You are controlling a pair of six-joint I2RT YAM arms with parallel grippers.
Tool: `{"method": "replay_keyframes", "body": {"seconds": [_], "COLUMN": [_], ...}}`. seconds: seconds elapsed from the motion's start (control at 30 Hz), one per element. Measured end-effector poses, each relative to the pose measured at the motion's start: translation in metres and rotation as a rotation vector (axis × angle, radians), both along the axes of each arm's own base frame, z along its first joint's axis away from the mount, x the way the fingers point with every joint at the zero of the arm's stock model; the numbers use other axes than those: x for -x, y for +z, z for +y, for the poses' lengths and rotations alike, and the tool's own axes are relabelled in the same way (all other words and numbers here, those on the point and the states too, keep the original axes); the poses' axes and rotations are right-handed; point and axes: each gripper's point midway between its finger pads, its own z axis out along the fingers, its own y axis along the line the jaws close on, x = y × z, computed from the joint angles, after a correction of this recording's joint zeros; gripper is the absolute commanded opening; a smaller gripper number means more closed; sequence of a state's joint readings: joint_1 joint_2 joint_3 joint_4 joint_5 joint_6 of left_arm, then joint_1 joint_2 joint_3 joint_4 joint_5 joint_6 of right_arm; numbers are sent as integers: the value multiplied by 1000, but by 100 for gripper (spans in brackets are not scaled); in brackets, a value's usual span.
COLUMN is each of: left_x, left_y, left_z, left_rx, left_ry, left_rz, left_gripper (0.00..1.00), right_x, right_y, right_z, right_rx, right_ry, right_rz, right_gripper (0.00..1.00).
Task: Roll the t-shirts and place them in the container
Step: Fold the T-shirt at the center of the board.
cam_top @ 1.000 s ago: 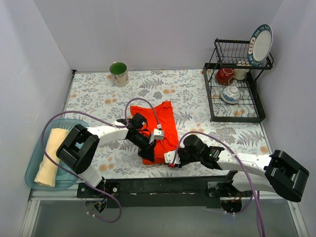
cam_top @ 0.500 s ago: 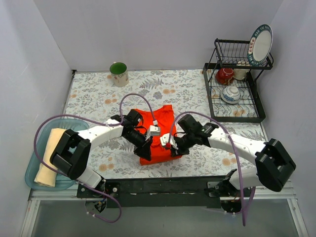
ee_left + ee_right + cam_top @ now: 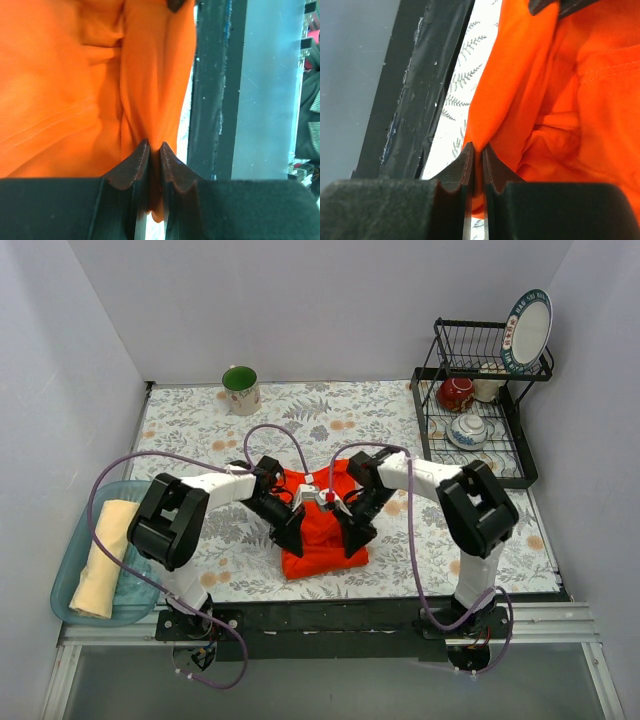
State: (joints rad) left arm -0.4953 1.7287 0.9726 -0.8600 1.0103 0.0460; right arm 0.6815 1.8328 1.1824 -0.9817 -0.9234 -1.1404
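Orange-red t-shirt (image 3: pixel 322 558) bunched back, left fingers (image 3: pixel 131 169), right fingers (image 3: pixel 456 174) nearer together

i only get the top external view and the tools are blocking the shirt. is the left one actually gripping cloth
observer: yes. The left wrist view shows the left tool shut on a thin fold of the orange shirt, with cloth squeezed between both fingers.
operator: and the right
observer: same. The right wrist view shows the right tool shut on a fold at the shirt's edge, with the floral table showing just beside it.
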Motion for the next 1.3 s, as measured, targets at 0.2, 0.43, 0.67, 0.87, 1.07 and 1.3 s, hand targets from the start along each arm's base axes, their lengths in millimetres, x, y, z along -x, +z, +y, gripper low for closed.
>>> {"method": "replay_keyframes", "body": {"seconds": [0.2,0.43,0.67,0.87,1.07,1.3], "left_x": [-17,-37,-35,-32,-38,-70], "left_y": [-18,-29,-30,-28,-22,74], "left_z": [6,11,12,10,25,-2], "left_rx": [-34,-62,-36,-15,-92,48], "left_ry": [46,88,58,34,74,126], "left_rz": [54,83,64,26,-96,-562], "left_gripper": [2,3,0,28,53,55], "right_x": [-8,-26,-43,-46,-48,-57], "right_y": [-11,-19,-31,-36,-40,-44], "right_z": [7,14,13,8,6,5], "right_rx": [12,10,59,108,166,266], "right_ry": [16,-23,-115,-211,-227,-243], "right_rz": [153,239,346,494,543,573], "right_gripper": [1,1,1,1,1,1]}}
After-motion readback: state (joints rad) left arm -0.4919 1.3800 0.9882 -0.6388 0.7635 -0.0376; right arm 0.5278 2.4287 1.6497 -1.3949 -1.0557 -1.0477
